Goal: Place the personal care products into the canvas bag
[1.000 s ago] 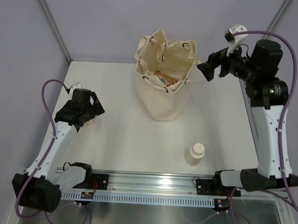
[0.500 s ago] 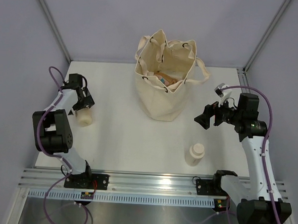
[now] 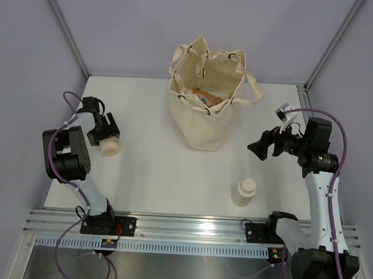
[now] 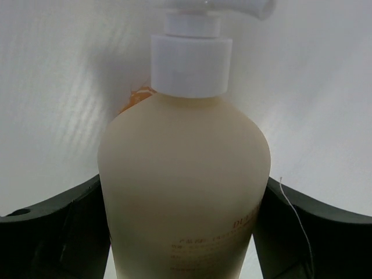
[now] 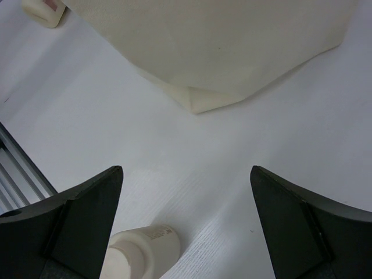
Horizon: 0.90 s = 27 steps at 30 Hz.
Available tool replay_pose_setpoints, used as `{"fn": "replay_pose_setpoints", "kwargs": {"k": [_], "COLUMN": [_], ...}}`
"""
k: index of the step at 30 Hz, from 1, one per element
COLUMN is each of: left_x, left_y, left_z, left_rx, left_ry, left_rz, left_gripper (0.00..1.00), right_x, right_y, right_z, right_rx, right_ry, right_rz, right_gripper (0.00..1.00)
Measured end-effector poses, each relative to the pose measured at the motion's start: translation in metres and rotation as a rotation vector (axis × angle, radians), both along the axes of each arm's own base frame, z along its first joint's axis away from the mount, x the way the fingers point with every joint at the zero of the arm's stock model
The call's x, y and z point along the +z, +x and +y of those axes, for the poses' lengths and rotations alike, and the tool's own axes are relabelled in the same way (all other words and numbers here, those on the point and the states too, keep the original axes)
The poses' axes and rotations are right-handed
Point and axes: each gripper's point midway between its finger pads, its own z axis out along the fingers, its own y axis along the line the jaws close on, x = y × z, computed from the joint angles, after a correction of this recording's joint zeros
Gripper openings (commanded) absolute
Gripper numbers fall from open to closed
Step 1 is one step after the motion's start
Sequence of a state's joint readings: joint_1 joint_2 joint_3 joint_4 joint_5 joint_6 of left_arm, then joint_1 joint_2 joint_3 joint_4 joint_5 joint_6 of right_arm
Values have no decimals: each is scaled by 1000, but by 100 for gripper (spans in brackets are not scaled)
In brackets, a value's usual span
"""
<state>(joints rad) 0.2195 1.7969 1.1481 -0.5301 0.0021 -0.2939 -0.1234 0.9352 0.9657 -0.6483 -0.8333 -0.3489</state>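
1. We see the left gripper [image 3: 106,138] closely flanking the beige pump bottle [image 4: 183,192] at the worktop's [image 3: 153,175] 9 o'clock. It grips the bottle.
2. The right gripper [image 3: 258,147] hangs wide open and empty at 3 o'clock.
3. The canvas bag [image 3: 206,118] stands at 12 o'clock, and the cream squat bottle [image 3: 244,191] at 5.

Bright, even light; soft shadows.

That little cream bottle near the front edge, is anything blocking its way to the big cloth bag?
Nothing visible does. Only bare table lies between the cream bottle and the canvas bag. The right gripper, open, is off to one side of that path.
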Motion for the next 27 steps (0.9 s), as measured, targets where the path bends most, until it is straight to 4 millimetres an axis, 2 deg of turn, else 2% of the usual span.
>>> {"fn": "replay_pose_setpoints", "kwargs": {"k": [2,5,7,9,14,18,23,25,27], "left_x": [5,26,55,95,184,218,255,283,319], "left_y": [1,-4,-8,-8,-11,-20,-38,-48,-55], "left_z": [-16,-47,-68,-87,-120,-147,-215,-241,-262], "left_rx": [-14,-31,-54,-89,-168,-204,-383,-483,-576], "left_ry": [-86,-227,-300,-358,-500,-612,-703,-698,-681], "left_rz": [-58,-166,-264,-399,-725,-820,-827,-848,-906], "left_gripper": [0,0,0,0,0,0,0,0,0], "right_x": [1,3,5,6,7,6,4,3,2], "right_y": [1,0,0,0,1,1,2,2,2], "right_z": [-4,-9,-12,-14,-21,-24,-26,-27,-27], "right_rx": [-17,-31,-39,-44,-64,-74,-84,-85,-86], "right_ry": [0,14,19,27,40,46,48,49,49], "right_rz": [-3,-10,-16,-17,-18,-15,-10,-5,-3], "right_gripper": [100,99,99,100,100,99,100,100,99]}}
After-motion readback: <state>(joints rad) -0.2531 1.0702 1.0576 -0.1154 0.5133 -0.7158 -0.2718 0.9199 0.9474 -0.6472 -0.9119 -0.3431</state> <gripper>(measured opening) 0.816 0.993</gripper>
